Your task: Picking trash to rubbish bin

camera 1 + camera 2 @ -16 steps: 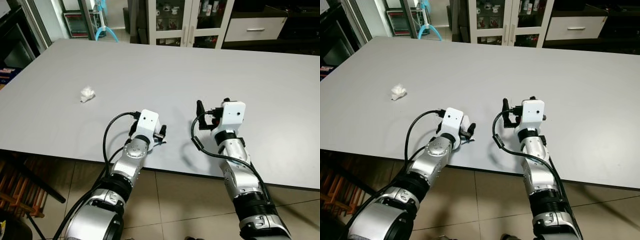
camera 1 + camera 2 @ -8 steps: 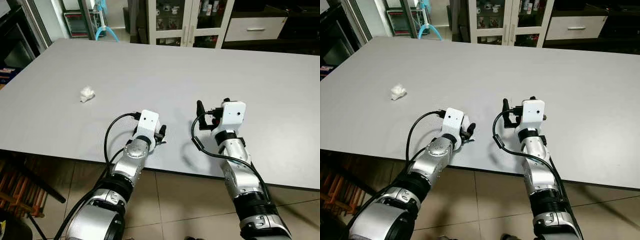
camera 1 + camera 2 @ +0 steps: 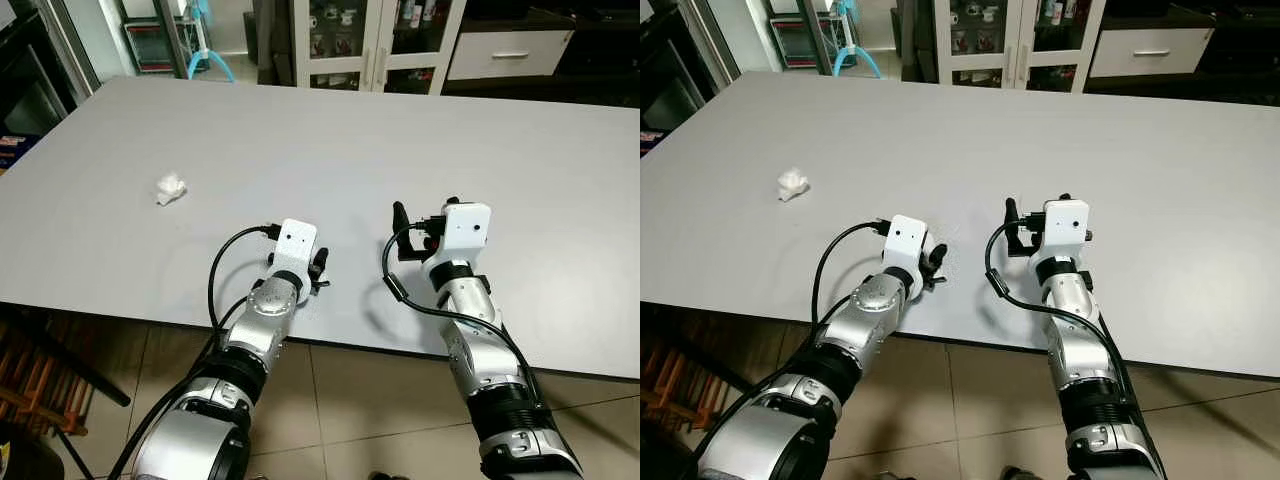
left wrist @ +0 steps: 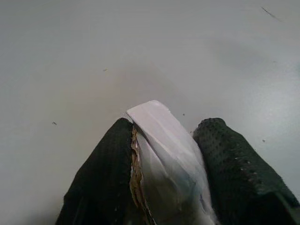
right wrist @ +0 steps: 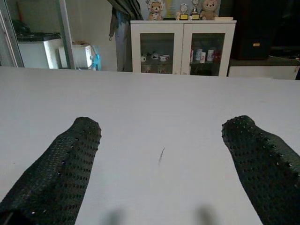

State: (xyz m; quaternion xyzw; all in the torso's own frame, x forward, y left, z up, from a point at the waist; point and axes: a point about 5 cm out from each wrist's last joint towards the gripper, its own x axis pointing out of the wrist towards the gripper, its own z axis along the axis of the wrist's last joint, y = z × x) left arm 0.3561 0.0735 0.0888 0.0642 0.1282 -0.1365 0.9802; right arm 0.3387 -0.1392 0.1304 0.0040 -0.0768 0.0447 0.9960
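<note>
Across the whole frame I've got the big grey table [image 3: 300, 130], its near edge right under my arms, and a white glass-front cabinet [image 3: 375, 40] beyond the far side. A dark bin stands on the floor beside the table, off to my left.

Next down in size: my right gripper [image 5: 161, 164], held well above the table near the edge, fingers spread wide with nothing between them. Idle, for now.

My left gripper [image 4: 164, 154] is the busy one. It sits just at the near edge of the table, both black fingers [image 4: 105, 173] pinched in on a white scrap of paper [image 4: 164, 140] with a torn brownish edge. The scrap pokes out past the tips and looks thin and floppy.

Smallest thing: a crumpled white tissue [image 3: 170, 188] lying out on the table, well apart from both grippers, off to my left.

Risks, as I read it: that pinch is only on a flimsy sheet, so a quick lift or swing could let it slide out or tear. Also, the tissue is a long reach.

Hard to tell: how deep the paper sits between the fingers, and in the head views the scrap is barely a speck behind the wrist housing.
</note>
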